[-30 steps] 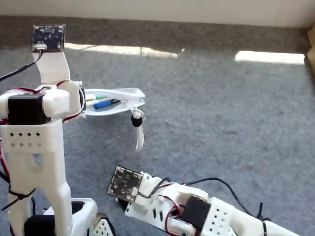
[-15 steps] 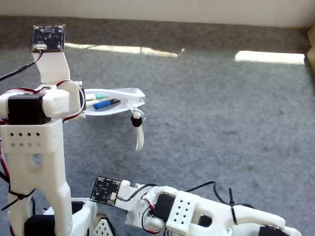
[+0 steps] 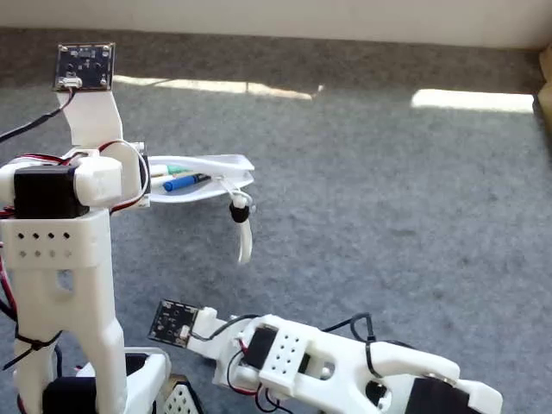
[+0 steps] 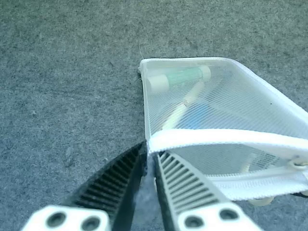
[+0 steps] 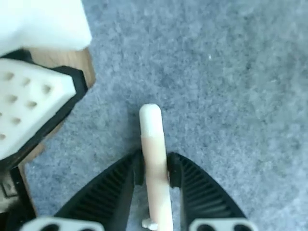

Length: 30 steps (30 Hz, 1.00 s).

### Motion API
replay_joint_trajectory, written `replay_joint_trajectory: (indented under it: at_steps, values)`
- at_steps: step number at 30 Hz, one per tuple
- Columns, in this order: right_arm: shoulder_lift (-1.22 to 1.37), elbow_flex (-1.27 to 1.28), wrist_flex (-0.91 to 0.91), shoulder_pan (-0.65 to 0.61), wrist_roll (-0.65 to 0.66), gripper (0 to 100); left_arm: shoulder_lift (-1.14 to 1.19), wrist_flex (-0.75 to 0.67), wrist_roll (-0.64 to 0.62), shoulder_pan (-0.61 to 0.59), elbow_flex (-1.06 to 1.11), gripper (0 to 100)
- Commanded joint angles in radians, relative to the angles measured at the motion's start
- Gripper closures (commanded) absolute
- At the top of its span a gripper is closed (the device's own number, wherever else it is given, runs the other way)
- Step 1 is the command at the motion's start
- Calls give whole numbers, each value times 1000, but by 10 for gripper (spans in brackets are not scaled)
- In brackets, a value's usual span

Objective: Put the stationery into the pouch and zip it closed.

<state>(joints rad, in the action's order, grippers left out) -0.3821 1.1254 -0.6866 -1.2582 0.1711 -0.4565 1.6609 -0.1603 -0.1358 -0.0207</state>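
Note:
A white mesh pouch (image 3: 207,183) lies on the grey carpet with a blue pen (image 3: 185,182) and a green-capped item (image 4: 179,77) inside. Its white zip strap (image 3: 244,235) trails toward the front. My left gripper (image 4: 149,155) is shut on the pouch's (image 4: 226,110) rim at one end. My right gripper (image 5: 155,161) is closing on a cream stick-shaped pen (image 5: 152,126), down on the carpet near the left arm's base (image 5: 29,110). In the high view the right arm (image 3: 310,362) lies across the front edge.
The tall left arm (image 3: 65,250) stands at the left, with its base close beside the right gripper. Open grey carpet (image 3: 388,207) spreads to the right of the pouch. A brown box corner (image 3: 545,90) shows at the far right edge.
The right arm has swung left along the front edge, toward the left arm's base. The left arm and the pouch have not moved.

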Motion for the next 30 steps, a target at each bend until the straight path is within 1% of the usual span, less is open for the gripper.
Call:
replay_joint_trajectory:
  at_steps: [1,2,4,5,12,17,20,27,30]
  values:
    - [76,-61,19,30,9,974,-24,-17,-9,-16,-4,993]
    - [81,-64,19,30,41,998,-24,-17,-9,-16,-4,993]
    - [81,-58,19,30,97,988,-24,-17,-9,-16,-4,993]
    - [82,-58,19,30,104,992,-24,-17,-9,-16,-4,993]
    - [82,-58,18,30,104,994,-24,-17,-9,-16,-4,993]
    - [70,-65,-59,31,106,994,-24,-17,-9,-16,-4,993]
    - [4,-58,-65,35,106,994,-24,-17,-9,-16,-4,993]
    - [-197,-53,-67,125,106,994,-24,-17,-9,-16,-4,993]
    - [-259,-22,-64,140,106,994,-24,-17,-9,-16,-4,993]
